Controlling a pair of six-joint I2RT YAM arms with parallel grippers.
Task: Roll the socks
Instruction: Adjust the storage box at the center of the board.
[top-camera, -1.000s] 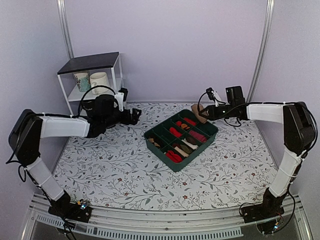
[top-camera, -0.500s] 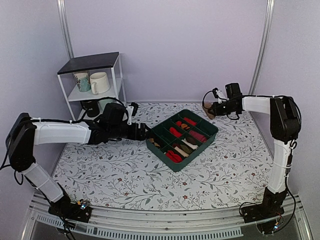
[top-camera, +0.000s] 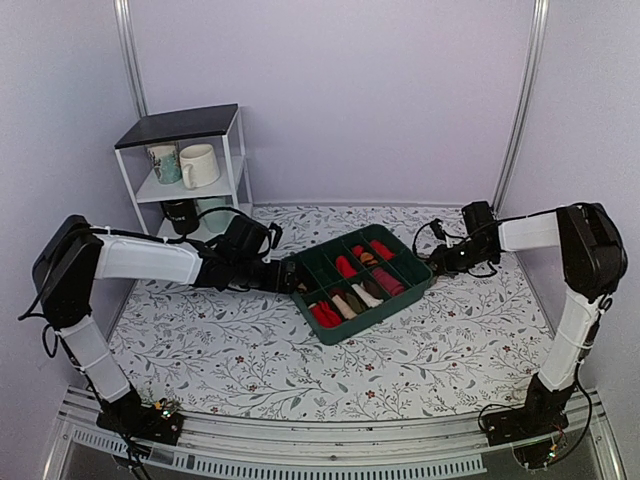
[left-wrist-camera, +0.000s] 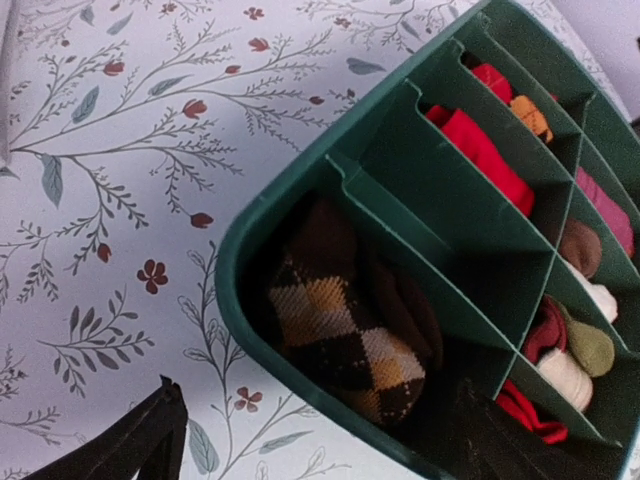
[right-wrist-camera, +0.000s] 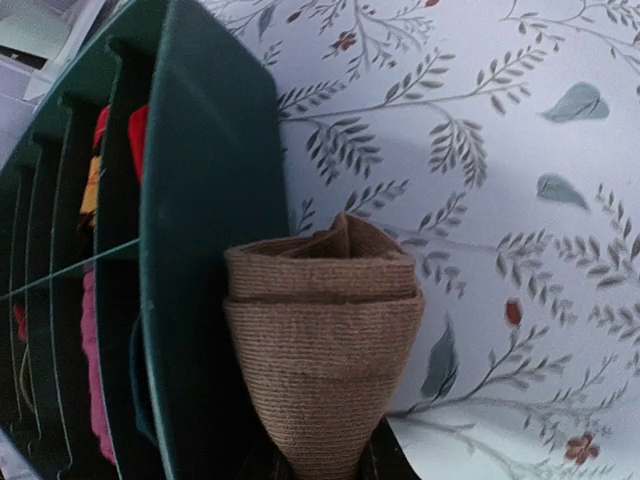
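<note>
The right gripper (right-wrist-camera: 322, 462) is squeezed tight on the rolled-up tan-brown knit socks (right-wrist-camera: 320, 350). The bundle is just beside the outside wall of the dark green plastic tray with little boxes (right-wrist-camera: 205, 200), above the flowery desk (right-wrist-camera: 520, 150). The left gripper (top-camera: 292, 277) is wide open at the tray's other end. It holds nothing and sits over a brown diamond-pattern sock (left-wrist-camera: 340, 340).

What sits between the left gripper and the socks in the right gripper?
The green tray. In the top view it fills the stretch from the left gripper to the socks, which the right gripper holds beside its outer wall.
</note>
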